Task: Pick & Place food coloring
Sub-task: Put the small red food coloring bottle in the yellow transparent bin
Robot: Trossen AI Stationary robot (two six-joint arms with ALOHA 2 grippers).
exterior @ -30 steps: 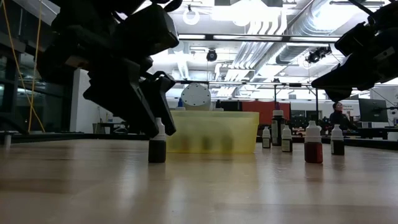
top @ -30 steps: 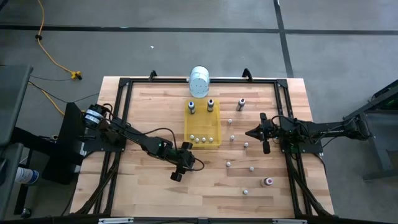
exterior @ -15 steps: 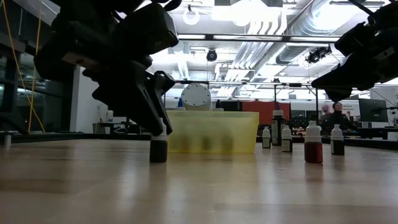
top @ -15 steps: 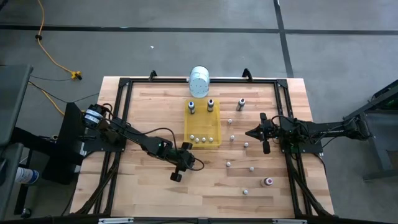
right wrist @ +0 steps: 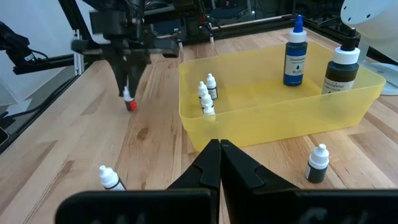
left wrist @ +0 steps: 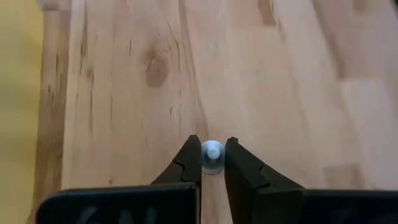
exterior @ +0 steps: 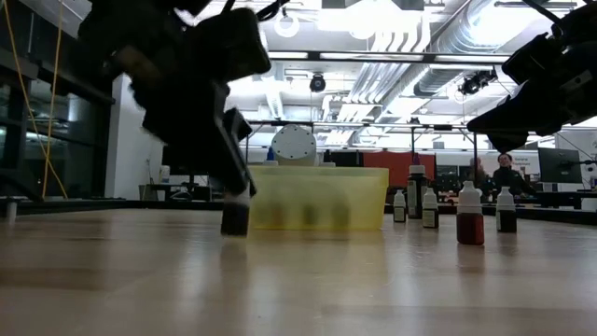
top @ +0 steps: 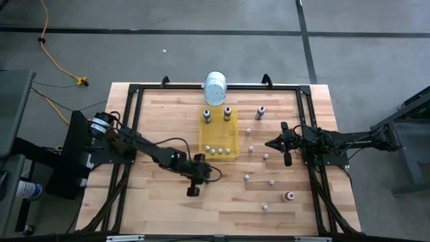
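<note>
My left gripper (top: 201,176) is shut on a tiny food coloring bottle (right wrist: 130,101) with a reddish body and white cap, near the table's middle, on the near side of the yellow tray (top: 219,138). In the low view the bottle (exterior: 235,219) hangs just above the wood. The tray holds two taller bottles (right wrist: 295,53) and several tiny ones (right wrist: 207,93). Other tiny bottles (top: 246,178) stand loose on the table's right half. My right gripper (top: 272,143) is shut and holds nothing, above the table right of the tray. My left gripper pinches the bottle's white cap (left wrist: 212,154) between its two fingertips (left wrist: 191,158). The fingers come from above, pointing steeply down. The bottle hangs upright below them, its dark body (exterior: 235,222) just clear of the table.
A large white cylindrical container (top: 216,88) lies at the table's far edge behind the tray. A black frame (top: 134,91) runs round the table's edges. A taller bottle (top: 261,111) stands right of the tray, and a reddish one (top: 290,196) at the near right. Bare wood lies at the near left.
My left gripper has shut on the bottle's cap, where a second ago its fingers stood apart on either side of it. It has then risen a little and tipped more upright, lifting the bottle just off the table.
</note>
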